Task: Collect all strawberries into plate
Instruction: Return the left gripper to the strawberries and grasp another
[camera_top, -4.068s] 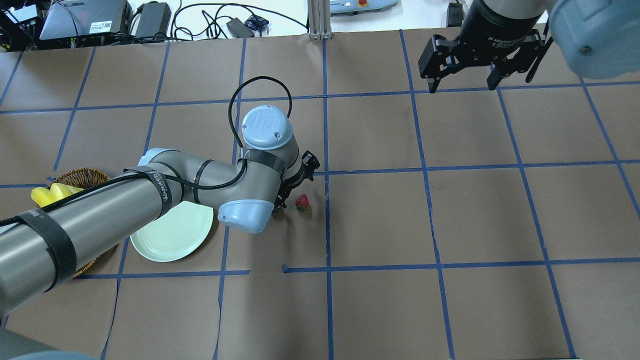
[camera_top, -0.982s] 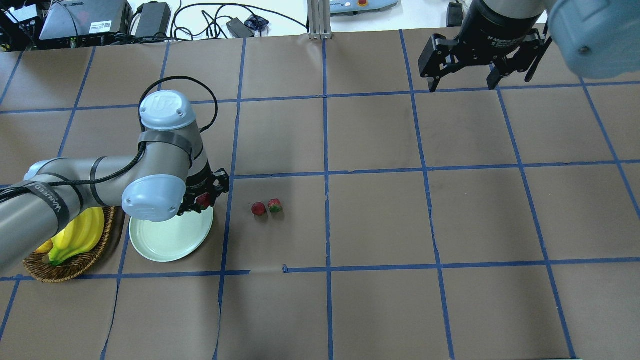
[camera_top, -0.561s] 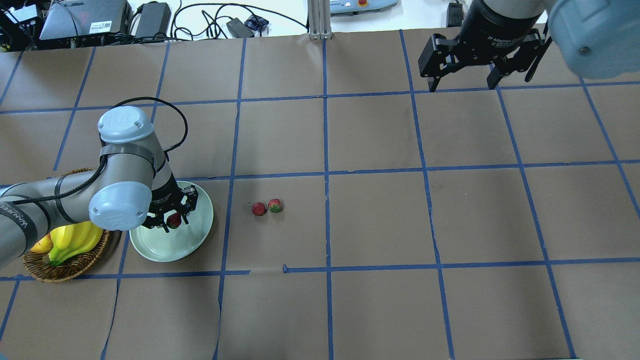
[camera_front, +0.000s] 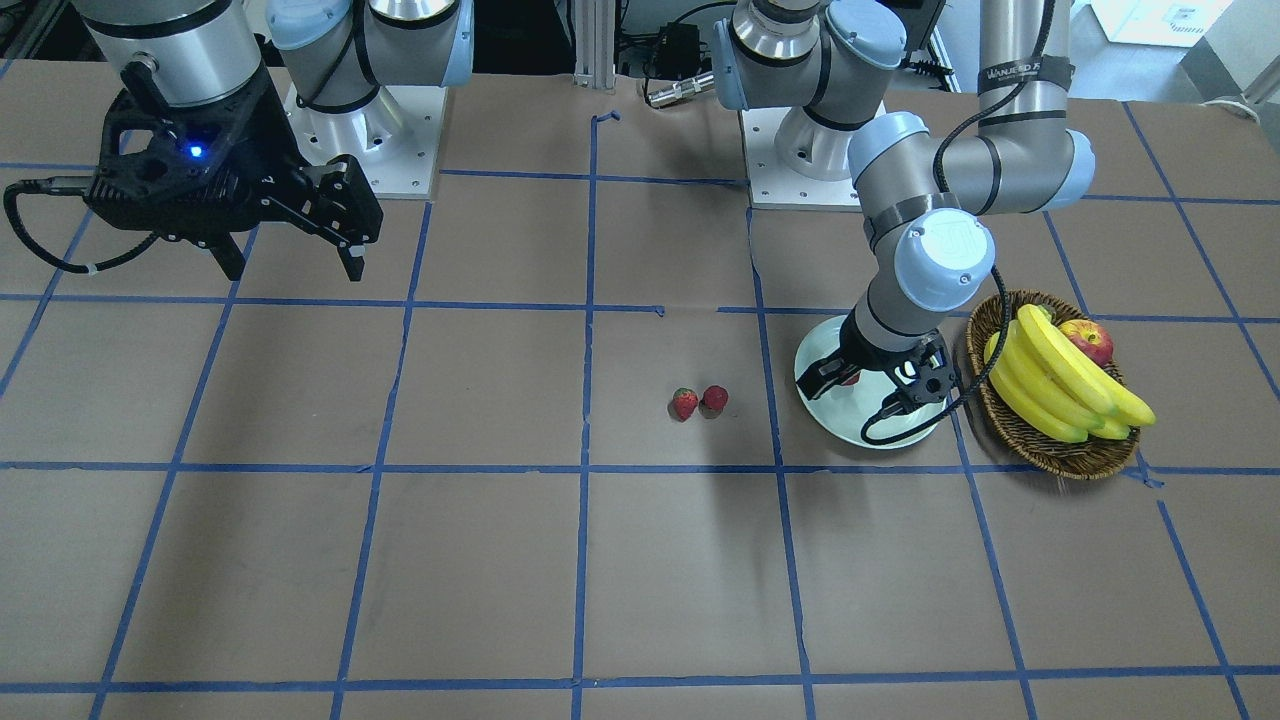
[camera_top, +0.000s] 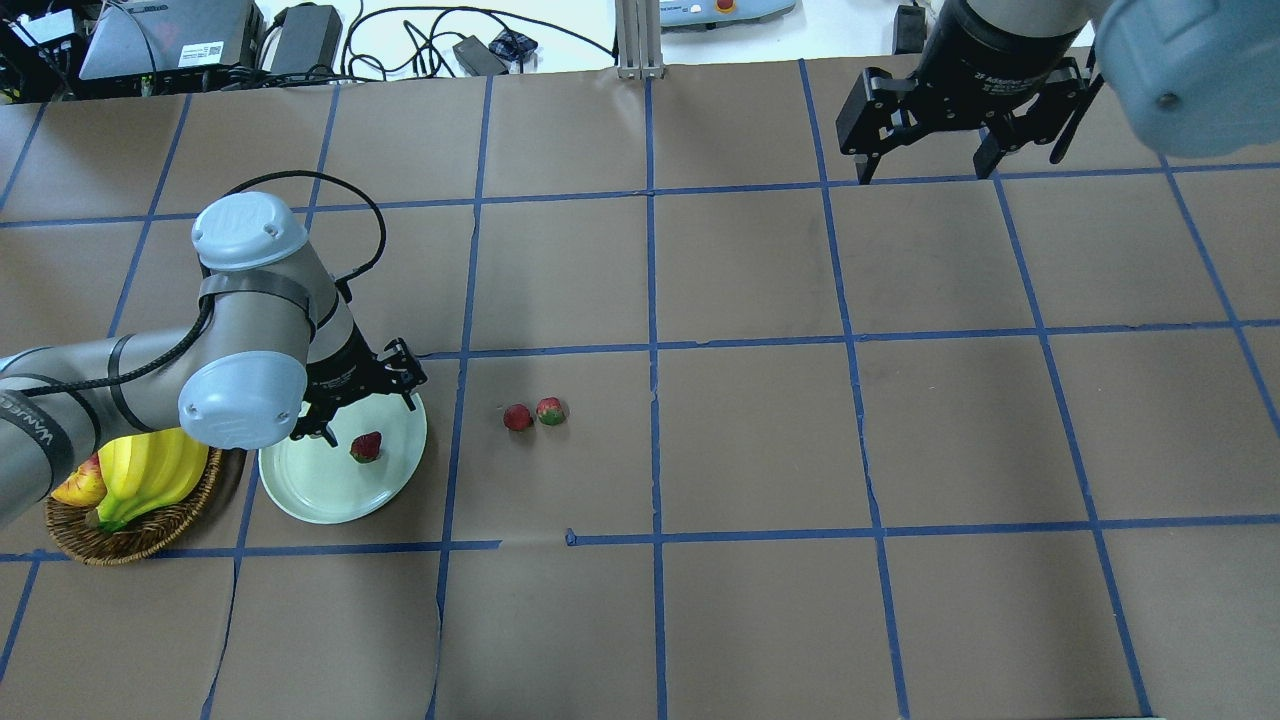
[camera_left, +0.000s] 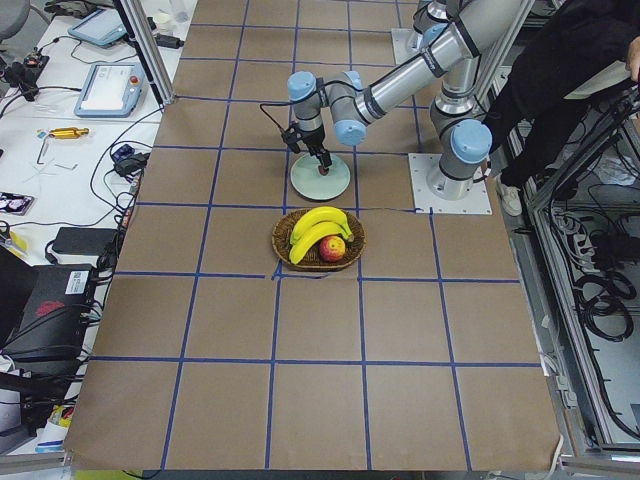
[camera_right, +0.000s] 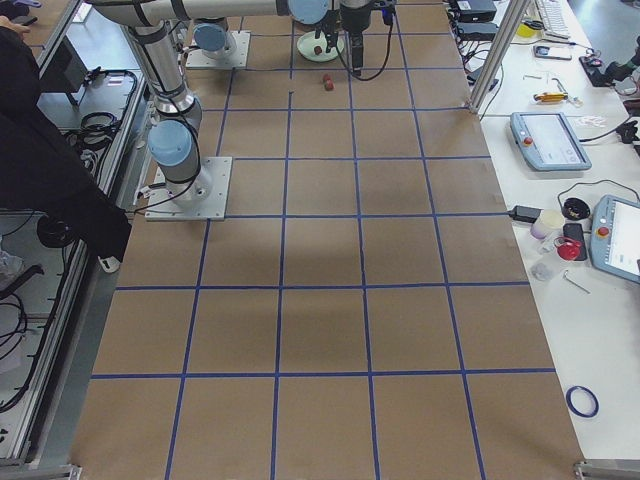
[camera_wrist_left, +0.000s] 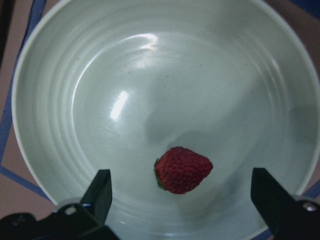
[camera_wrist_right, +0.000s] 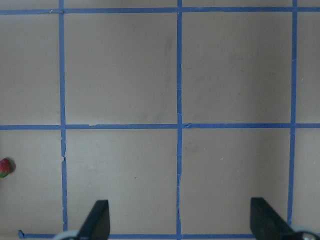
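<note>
One strawberry (camera_top: 366, 446) lies on the pale green plate (camera_top: 310, 505), and shows close up in the left wrist view (camera_wrist_left: 182, 170) on the plate (camera_wrist_left: 50, 125). My left gripper (camera_top: 365, 410) hangs open just above it, fingers apart on either side, holding nothing. Two more strawberries (camera_top: 517, 417) (camera_top: 550, 411) lie side by side on the brown table to the right of the plate; they also show in the front view (camera_front: 684, 403) (camera_front: 715, 398). My right gripper (camera_top: 925, 165) is open and empty, high over the far right of the table.
A wicker basket (camera_top: 130, 540) with bananas (camera_top: 150, 470) and an apple (camera_front: 1087, 338) stands right beside the plate, on its left in the overhead view. Blue tape lines grid the brown table. Cables and devices lie beyond the far edge.
My left gripper carried a strawberry from the table's middle to over the plate, opened and let it go. The strawberry now lies on the plate. The right arm has not moved.
</note>
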